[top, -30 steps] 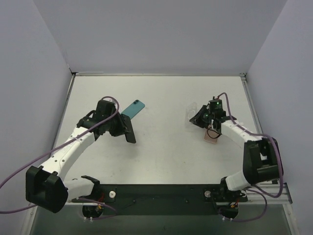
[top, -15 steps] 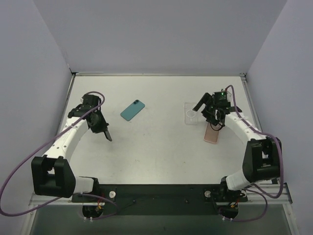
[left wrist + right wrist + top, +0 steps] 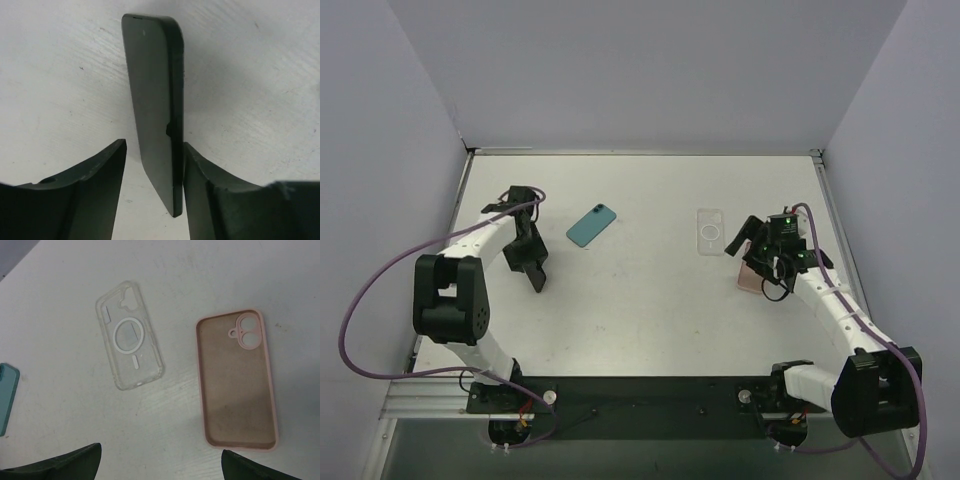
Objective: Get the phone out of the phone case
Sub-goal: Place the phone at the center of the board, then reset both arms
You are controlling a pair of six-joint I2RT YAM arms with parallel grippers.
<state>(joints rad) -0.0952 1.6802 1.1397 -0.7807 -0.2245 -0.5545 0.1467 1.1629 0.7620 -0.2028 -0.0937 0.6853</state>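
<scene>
A black phone (image 3: 152,75) stands on its long edge on the white table between the fingers of my left gripper (image 3: 154,145). It touches the right finger, with a gap on the left side, so the jaws are open. From above, the phone (image 3: 535,275) is at the left, just below the left gripper (image 3: 528,258). An empty clear phone case (image 3: 129,335) and an empty pink case (image 3: 236,382) lie flat ahead of my right gripper (image 3: 161,450), which is wide open and holds nothing. In the top view the right gripper (image 3: 752,258) hovers over the pink case (image 3: 748,284).
A teal phone-shaped slab (image 3: 591,225) lies flat right of the left gripper and shows at the left edge (image 3: 6,397) of the right wrist view. The clear case (image 3: 710,230) lies toward the back. Grey walls close the table (image 3: 640,320) on three sides.
The left gripper carried the black phone to the left and its jaws have parted. The right gripper opened, left the clear case lying flat and drew back over the pink case.
</scene>
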